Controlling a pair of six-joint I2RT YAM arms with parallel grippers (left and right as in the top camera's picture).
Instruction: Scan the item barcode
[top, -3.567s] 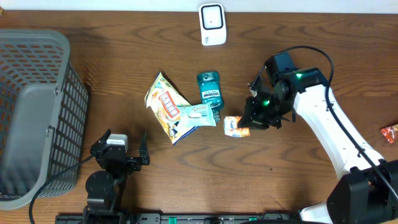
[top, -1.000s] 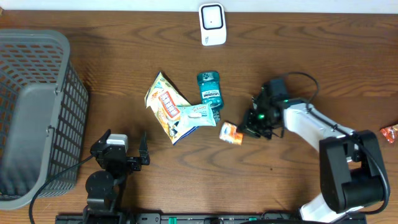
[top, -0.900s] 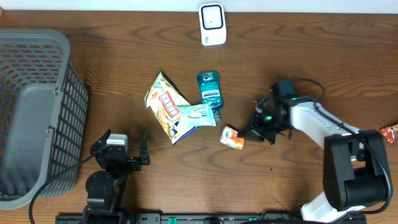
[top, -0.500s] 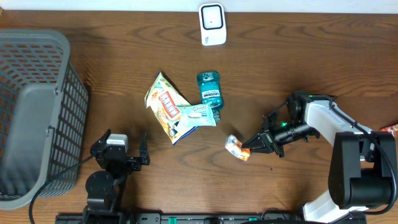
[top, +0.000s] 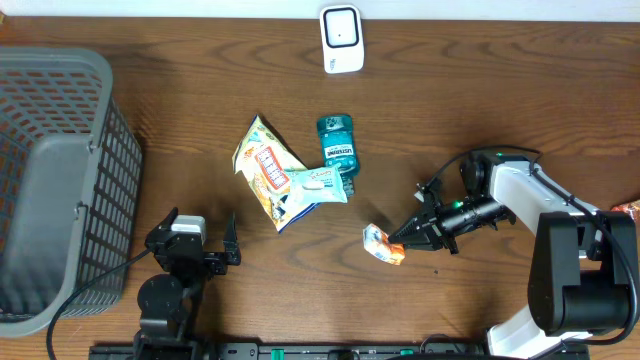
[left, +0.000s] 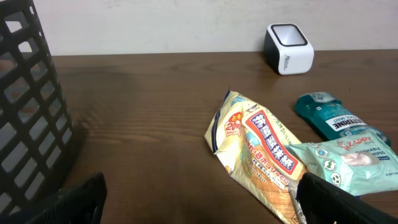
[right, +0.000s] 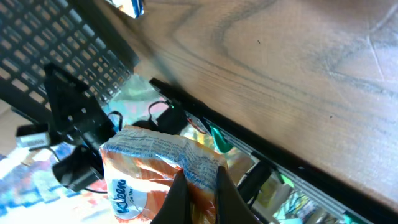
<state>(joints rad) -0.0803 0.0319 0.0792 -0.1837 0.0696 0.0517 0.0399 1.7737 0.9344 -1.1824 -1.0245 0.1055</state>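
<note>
Tissues (top: 383, 243) pinched by one edge in the tightly closed right gripper (top: 407, 236) hang tilted over the table (top: 480, 120), well apart from the scanner (top: 342, 39), probably to bare the barcode for it, while the left gripper (top: 198, 235) rests spread wide.

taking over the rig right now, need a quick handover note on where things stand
Left tool: open, holding nothing, near the front edge of the table.
Right tool: shut on the tissue pack, right of centre.
Scanner: at the far edge, well apart from the pack.
Done: pack gripped.
To do: bring the pack to the scanner and show its barcode. No barcode is visible in these views.
</note>
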